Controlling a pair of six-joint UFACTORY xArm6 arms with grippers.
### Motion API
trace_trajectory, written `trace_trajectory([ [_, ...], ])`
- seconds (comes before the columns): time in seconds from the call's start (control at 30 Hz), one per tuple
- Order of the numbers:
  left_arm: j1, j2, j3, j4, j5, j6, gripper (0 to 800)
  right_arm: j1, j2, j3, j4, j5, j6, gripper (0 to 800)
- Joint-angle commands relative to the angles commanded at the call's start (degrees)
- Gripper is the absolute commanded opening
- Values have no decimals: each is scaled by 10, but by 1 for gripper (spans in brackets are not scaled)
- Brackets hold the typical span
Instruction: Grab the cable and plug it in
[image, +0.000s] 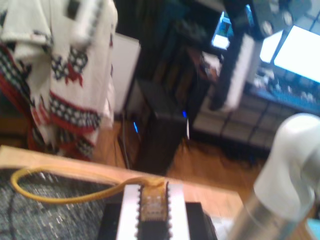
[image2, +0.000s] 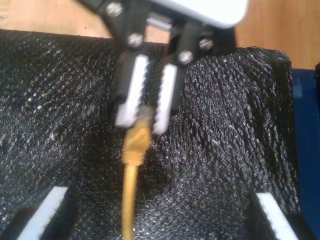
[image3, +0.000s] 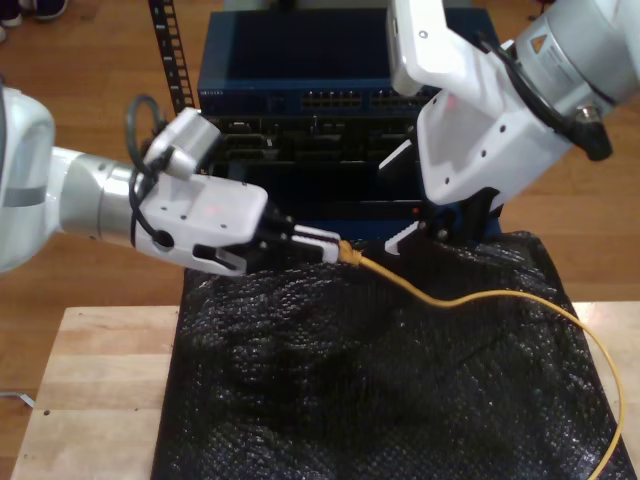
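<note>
My first claw (image3: 325, 243) is clamped on the plug end of the cable (image3: 470, 300), just above the black mat's (image3: 300, 390) far edge. From it the cable trails across the mat. My second claw (image3: 425, 232) hovers nearby, fingers spread wide.

Cable (image3: 470, 300) over mat (image3: 300, 380) on table (image3: 90, 390), running from the exterior view's right edge to my first gripper (image3: 330, 245) near mat's rear edge; rack (image3: 300, 110) behind table.
</note>
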Motion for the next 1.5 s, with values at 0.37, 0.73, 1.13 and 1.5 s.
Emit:
trace_trajectory([
  [0.37, 24, 55, -25, -30, 82, -38, 3, 4, -86, 42, -1, -41, -51, 794],
  [0.73, 36, 83, -30, -63, 132, -57, 5, 41, -149, 100, 0, -130, -104, 792],
  [1.13, 37, 124, -44, -76, 208, -124, 6, 156, -174, 160, -1, -237, -149, 792],
  [1.5, 36, 139, -54, -80, 251, -124, 8, 166, -185, 160, -1, -253, -162, 791],
])
